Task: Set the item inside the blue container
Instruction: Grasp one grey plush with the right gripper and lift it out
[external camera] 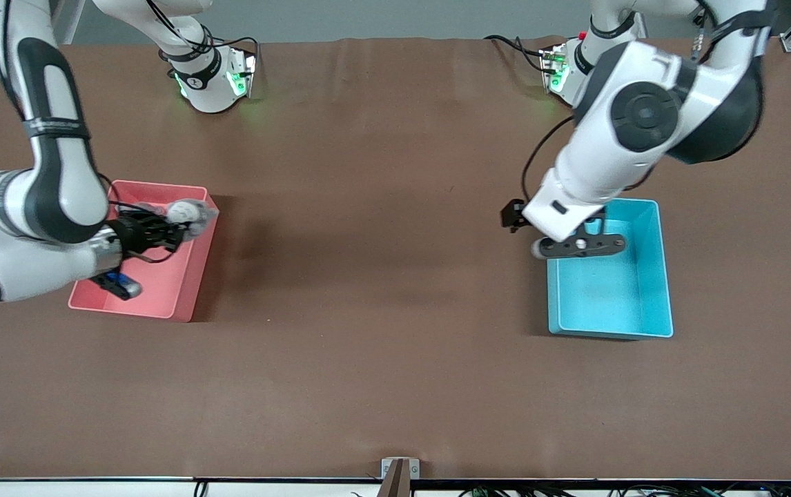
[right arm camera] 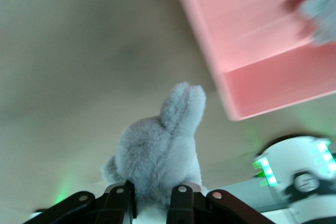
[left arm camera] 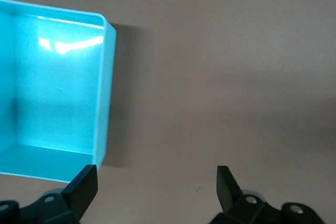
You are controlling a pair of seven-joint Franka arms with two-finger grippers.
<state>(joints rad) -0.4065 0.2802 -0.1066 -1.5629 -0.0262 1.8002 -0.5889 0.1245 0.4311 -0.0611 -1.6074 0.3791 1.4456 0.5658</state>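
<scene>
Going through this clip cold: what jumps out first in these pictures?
The two bright bins: a pink bin at the right arm's end of the table and the blue container at the left arm's end. The right gripper, over the pink bin, is shut on a grey plush toy. The left gripper hangs open at the blue container's edge.

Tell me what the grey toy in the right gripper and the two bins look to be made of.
Grey fluffy stuffed toy, clamped in the right gripper over the pink bin: plush fabric, judging by its fuzzy nap.
Light blue rectangular bin: probably moulded plastic, smooth and glossy, with bright glare on its floor.
Pink rectangular bin: likely the same plastic, with smooth walls and rounded corners.
</scene>
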